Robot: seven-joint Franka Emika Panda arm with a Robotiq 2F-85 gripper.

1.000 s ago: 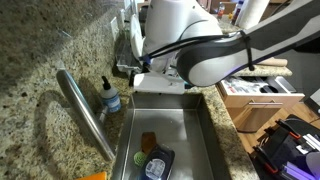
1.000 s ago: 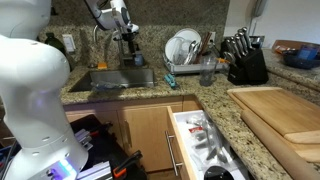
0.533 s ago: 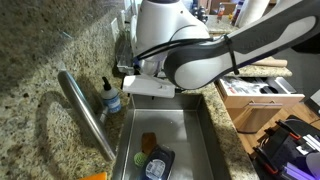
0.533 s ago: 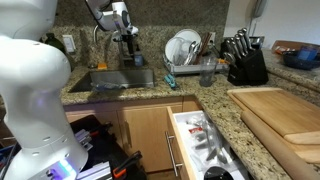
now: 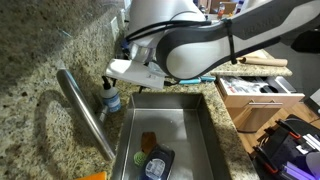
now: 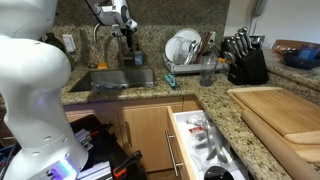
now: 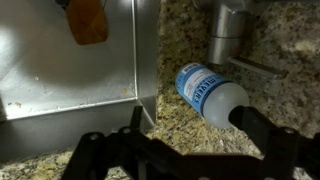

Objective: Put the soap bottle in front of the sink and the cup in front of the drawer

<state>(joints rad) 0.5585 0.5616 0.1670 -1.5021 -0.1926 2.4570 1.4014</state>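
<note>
The gripper [image 7: 175, 145] is hanging spread wide in the wrist view, its two dark fingers [image 7: 268, 135] well apart and pinching nothing. Just ahead of that opening the soap bottle [image 7: 208, 92] is standing on the granite. Its dark cap end is sitting right against one finger, and the body is not yet between the two. In an exterior view the same bottle [image 5: 110, 98] is tucked at the back edge of the counter [image 5: 40, 60], beside the base of the faucet [image 5: 85, 112] and just outside the sink [image 5: 205, 125] wall. An orange sponge [image 7: 88, 22] is lying down in the basin.

Judging by its looks, this is a small clear plastic bottle with a blue label: light, a little squashy, and quite possibly wet and slick this close to the tap. The labelled body below the neck is looking like the place to take it, low enough that it is not tipping and gently enough that it is not buckling. The faucet post is crowding one side, so the room for the fingers is tight.

Further out, the cup [image 6: 208, 72] is waiting untouched near the dish rack [image 6: 183, 50]. The drawer [image 6: 200, 138] is standing open below the counter's front edge.
</note>
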